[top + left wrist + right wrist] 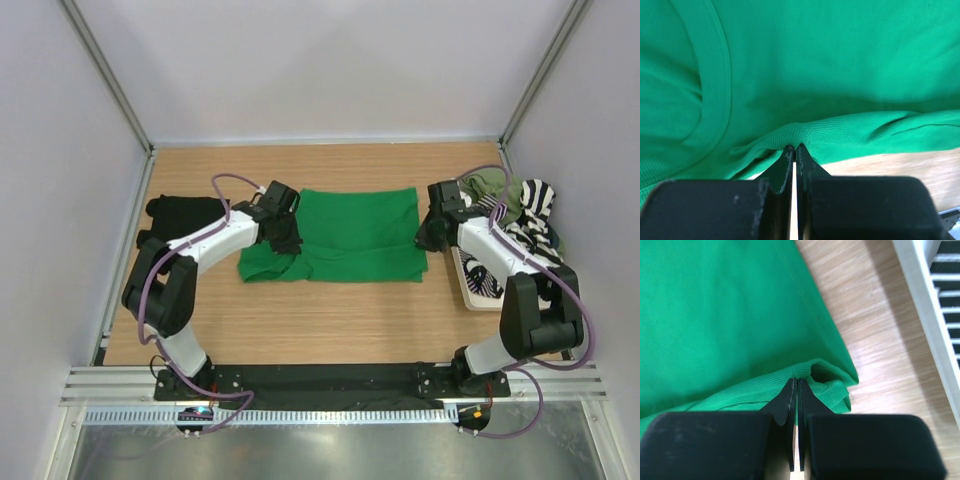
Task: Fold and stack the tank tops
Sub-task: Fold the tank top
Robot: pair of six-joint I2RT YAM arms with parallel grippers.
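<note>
The bright green tank top [360, 232] lies spread across the middle of the tabletop [330, 320], its left end rumpled. The left gripper [794, 148] is clenched on a ribbed edge at that rumpled end, just beside a curved band. The right gripper [796, 381] is pinched on the ribbed edge at the opposite end, close to a corner. A black tank top [185, 212] rests folded at the far left, and the olive and striped tank tops [520, 205] wait heaped at the right.

The step looks like a fold of the green top, with most of the task ahead. To do it well, both arms should rise together and only a little, holding the cloth lightly taut so it neither sags nor twists. They should then carry the pinched edge across in parallel and lay it down with edges matched. The rumpled left end probably needs a gentle outward pull first. Opening should wait until the cloth rests flat.
</note>
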